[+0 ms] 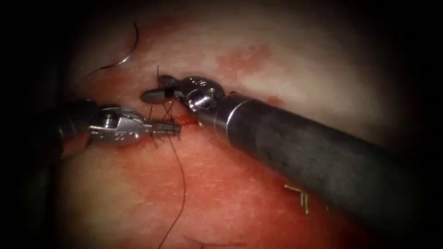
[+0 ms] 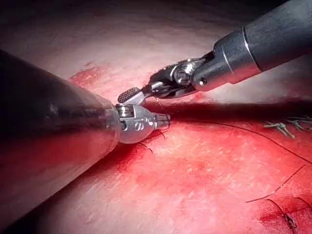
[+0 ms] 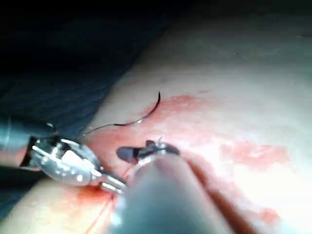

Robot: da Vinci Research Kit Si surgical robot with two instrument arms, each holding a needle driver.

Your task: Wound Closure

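Note:
The curved needle (image 1: 131, 48) lies loose on the tissue (image 1: 258, 78) at the upper left, held by neither tool and not driven in; it also appears in the right wrist view (image 3: 146, 114). My left tool (image 1: 171, 128) comes in from the left with its jaws shut on the thread (image 1: 182, 184) by the stitch site (image 2: 165, 121). Just above it, my right tool (image 1: 157, 89) has its jaws open, and dark thread strands rise between the two tools. Red fluid (image 1: 188, 121) pools beside the stitch.
One long thread strand trails down the tissue toward the lower edge. Pale cut thread ends (image 1: 300, 197) lie under the right tool's shaft (image 1: 314, 157). More dark thread lies on the reddened tissue (image 2: 280, 187).

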